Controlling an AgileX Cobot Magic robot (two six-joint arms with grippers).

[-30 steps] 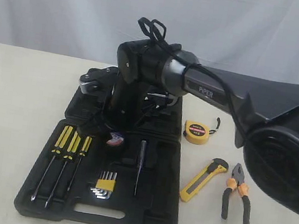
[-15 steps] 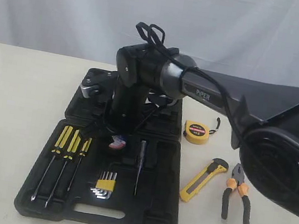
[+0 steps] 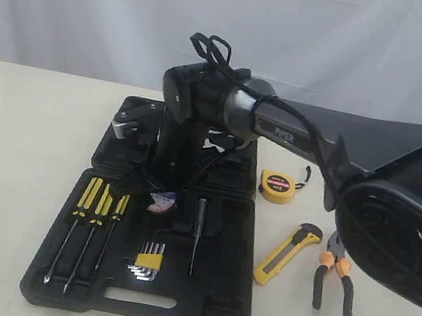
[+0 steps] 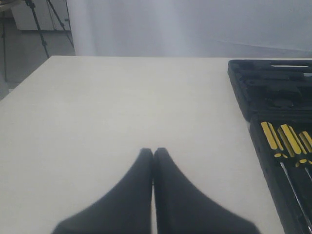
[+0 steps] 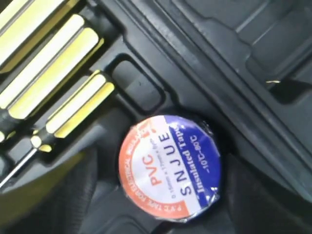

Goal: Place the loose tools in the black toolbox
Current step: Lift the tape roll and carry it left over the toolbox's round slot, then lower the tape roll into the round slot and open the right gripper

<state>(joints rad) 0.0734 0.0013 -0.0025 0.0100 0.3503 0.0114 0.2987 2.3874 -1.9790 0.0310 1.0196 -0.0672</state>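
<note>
The right hand (image 3: 158,191) is clamped on the tape roll (image 5: 169,166) above the black toolbox (image 3: 216,286). Released off-centre, it may roll onto the screwdrivers (image 5: 58,83). The left hand (image 4: 153,161) is pressed together.

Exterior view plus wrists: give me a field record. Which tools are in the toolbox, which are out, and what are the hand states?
toolbox: black toolbox, open on the table
seated in toolbox: screwdrivers, hex keys
tape roll: tape roll at a toolbox recess, between the right hand fingers; can't tell whether it is gripped or released
on table: tape measure, utility knife, pliers, all right of the toolbox
left hand: left hand shut, empty, over bare table
</note>
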